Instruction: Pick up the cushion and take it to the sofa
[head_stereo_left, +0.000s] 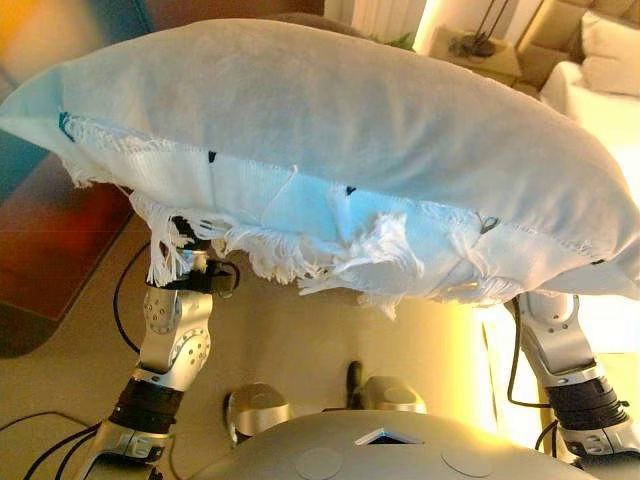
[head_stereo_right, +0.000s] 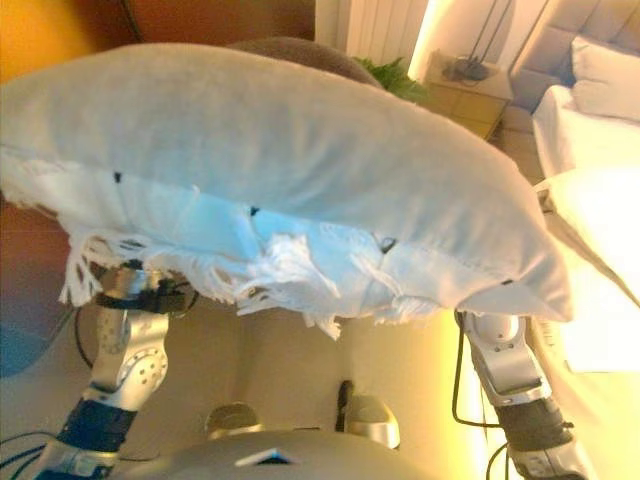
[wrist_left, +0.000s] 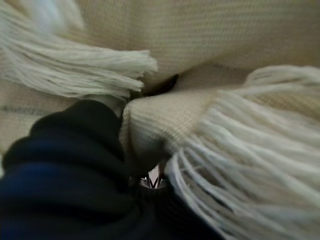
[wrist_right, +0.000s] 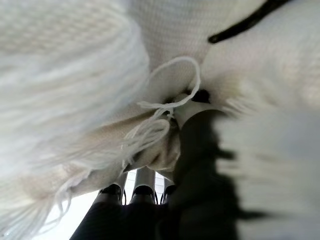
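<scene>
A large white cushion (head_stereo_left: 330, 120) with a fringed edge fills most of both eye views, held up high in front of me. My left hand (head_stereo_left: 185, 235) is under its left end, mostly hidden by the fringe. In the left wrist view its dark cover (wrist_left: 65, 165) presses against a bunched fold of the cushion (wrist_left: 165, 120). My right hand is hidden under the cushion's right end in the eye views. In the right wrist view its fingers (wrist_right: 142, 187) curl into the cloth (wrist_right: 75, 65).
A white sofa or bed with pale pillows (head_stereo_right: 590, 120) stands at the far right. A small side table (head_stereo_left: 480, 50) and a green plant (head_stereo_right: 395, 75) are at the back. A dark red surface (head_stereo_left: 50, 240) lies at the left.
</scene>
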